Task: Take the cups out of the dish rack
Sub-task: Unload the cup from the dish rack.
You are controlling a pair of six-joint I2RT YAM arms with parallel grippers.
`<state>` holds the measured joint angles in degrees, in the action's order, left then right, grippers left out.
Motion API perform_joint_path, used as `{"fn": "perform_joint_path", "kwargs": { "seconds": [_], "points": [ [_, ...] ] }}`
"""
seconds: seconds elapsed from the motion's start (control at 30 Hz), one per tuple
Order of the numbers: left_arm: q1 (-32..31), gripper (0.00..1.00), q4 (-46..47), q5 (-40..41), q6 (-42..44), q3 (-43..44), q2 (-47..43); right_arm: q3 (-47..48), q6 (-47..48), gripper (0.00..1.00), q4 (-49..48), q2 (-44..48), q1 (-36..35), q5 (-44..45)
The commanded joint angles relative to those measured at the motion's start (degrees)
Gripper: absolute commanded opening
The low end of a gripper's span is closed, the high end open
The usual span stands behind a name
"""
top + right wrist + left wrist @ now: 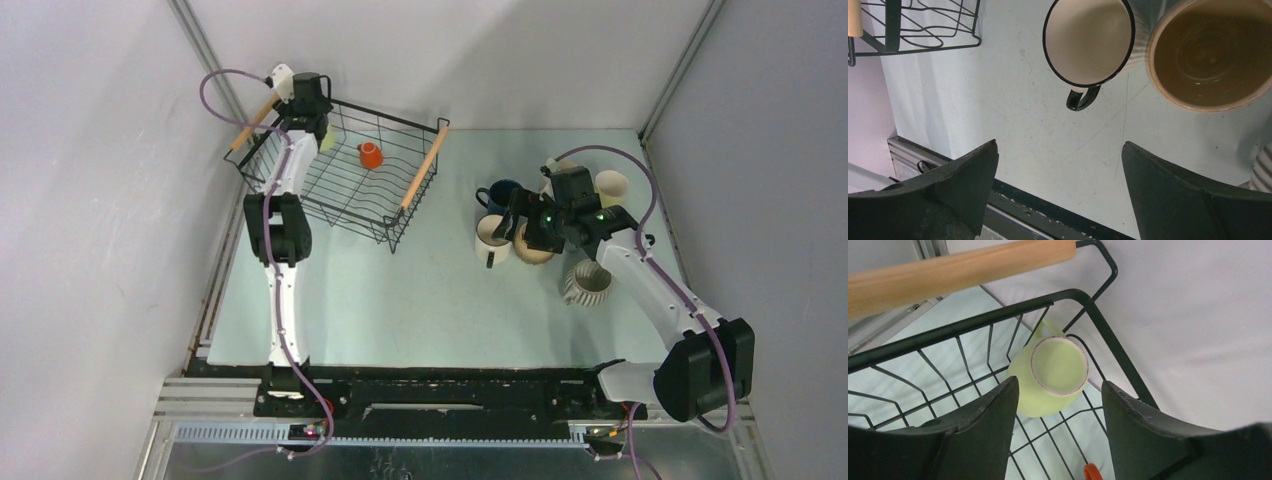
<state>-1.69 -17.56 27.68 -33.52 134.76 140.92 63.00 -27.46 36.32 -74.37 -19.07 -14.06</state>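
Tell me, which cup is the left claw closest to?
The pale green cup in the rack corner, just ahead of the left claw; the orange cup sits mid-rack.

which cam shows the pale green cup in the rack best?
Left wrist: the pale green cup sits mid-frame, lying tilted in a corner of the dish rack. Top external shows only a sliver beside the left gripper. Right wrist shows just a rack corner, not the cup.

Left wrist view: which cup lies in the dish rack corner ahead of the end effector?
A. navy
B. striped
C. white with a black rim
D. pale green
D: a pale green cup rests on the wires in the corner of the dish rack, just beyond the open fingers of the left end effector.
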Motion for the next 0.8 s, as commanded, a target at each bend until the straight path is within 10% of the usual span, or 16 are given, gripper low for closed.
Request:
{"fn": "perform_joint_path", "kwargs": {
  "seconds": [0.0, 0.77],
  "points": [
    [0.28, 0.70, 1.35, 2.02, -0.33, 5.55, 1.56, 0.01, 0.96, 1.00, -1.63, 0.73, 0.64, 0.00],
    [1.41, 0.85, 3.32, -0.17, -5.24, 8.63, 7.81, -0.01, 0.62, 1.00, -4.86, -3.34, 2.32, -4.30]
  ]
}}
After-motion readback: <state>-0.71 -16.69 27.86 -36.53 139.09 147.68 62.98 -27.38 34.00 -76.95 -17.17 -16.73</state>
